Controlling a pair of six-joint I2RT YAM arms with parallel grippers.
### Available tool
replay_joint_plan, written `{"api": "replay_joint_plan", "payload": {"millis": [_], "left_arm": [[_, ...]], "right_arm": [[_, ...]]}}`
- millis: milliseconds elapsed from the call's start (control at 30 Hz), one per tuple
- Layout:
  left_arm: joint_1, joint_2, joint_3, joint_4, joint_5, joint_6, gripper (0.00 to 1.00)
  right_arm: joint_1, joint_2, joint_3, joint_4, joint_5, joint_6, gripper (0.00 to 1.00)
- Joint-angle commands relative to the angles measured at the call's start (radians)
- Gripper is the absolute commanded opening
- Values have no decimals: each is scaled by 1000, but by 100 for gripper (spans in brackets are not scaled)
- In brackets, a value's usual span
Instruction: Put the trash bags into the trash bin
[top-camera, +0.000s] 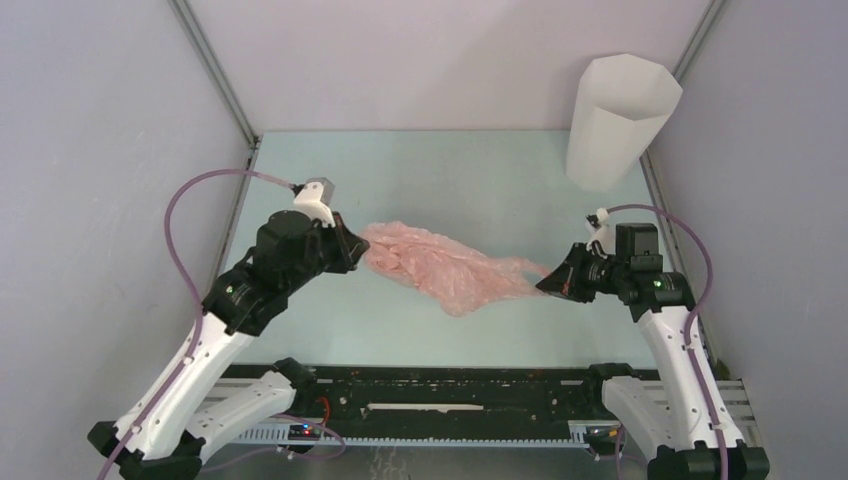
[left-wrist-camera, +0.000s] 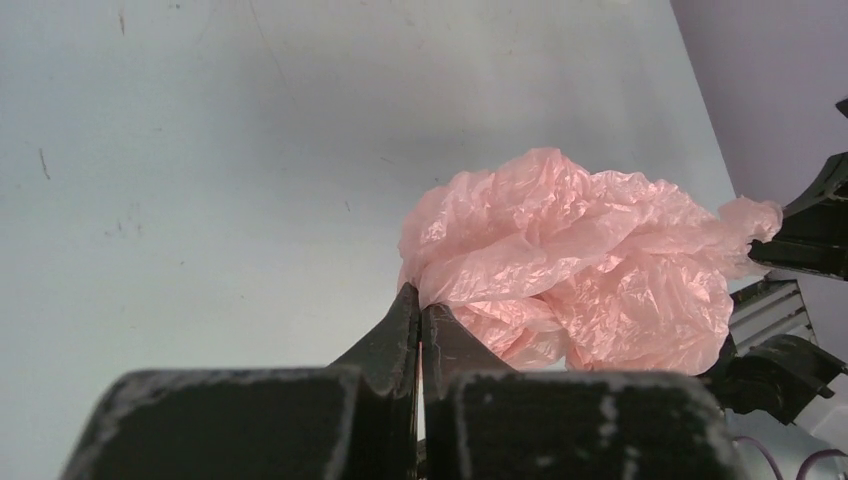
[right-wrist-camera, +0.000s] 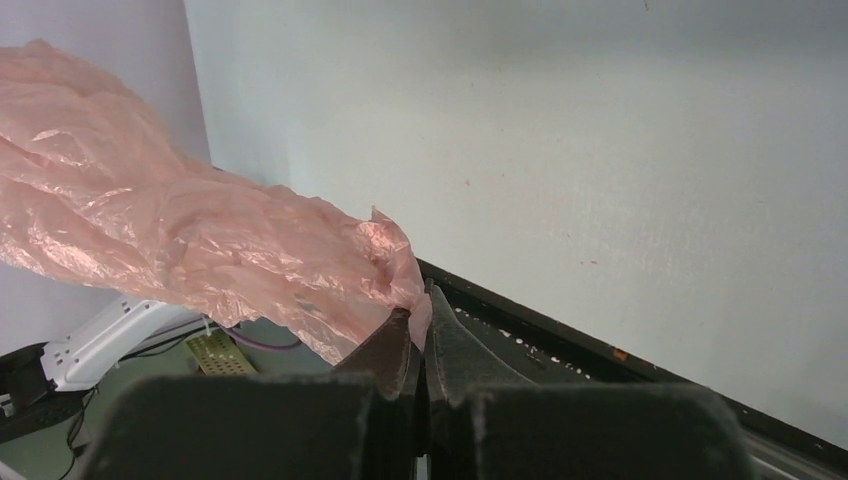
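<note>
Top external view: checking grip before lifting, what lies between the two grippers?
The wrinkly pale-pink plastic bag, left gripper and right gripper each shut on an end; top view shows it.

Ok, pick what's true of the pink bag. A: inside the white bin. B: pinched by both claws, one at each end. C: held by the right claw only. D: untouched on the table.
B: left claw and right claw are each shut on one end of the pink bag.

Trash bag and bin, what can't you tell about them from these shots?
- Trash bin interior: top view, its own wall hides it; outside both wrist views.
- Trash bag mouth: crumpled folds hide it in every view.
- Whether the bag's sagging middle touches the table: top view, the bag itself covers it.
</note>
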Motion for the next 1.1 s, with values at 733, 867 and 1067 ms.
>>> {"api": "replay_joint_plan", "payload": {"millis": [733, 867, 1067], "left_arm": [[64, 247, 120, -134, 330, -165, 0], [66, 266, 103, -84, 390, -218, 0], [71, 294, 82, -51, 447, -262, 0]], "right_arm": [[221, 126, 262, -216, 486, -98, 48], [384, 157, 361, -261, 655, -121, 64], [777, 243, 403, -137, 677, -170, 70]]}}
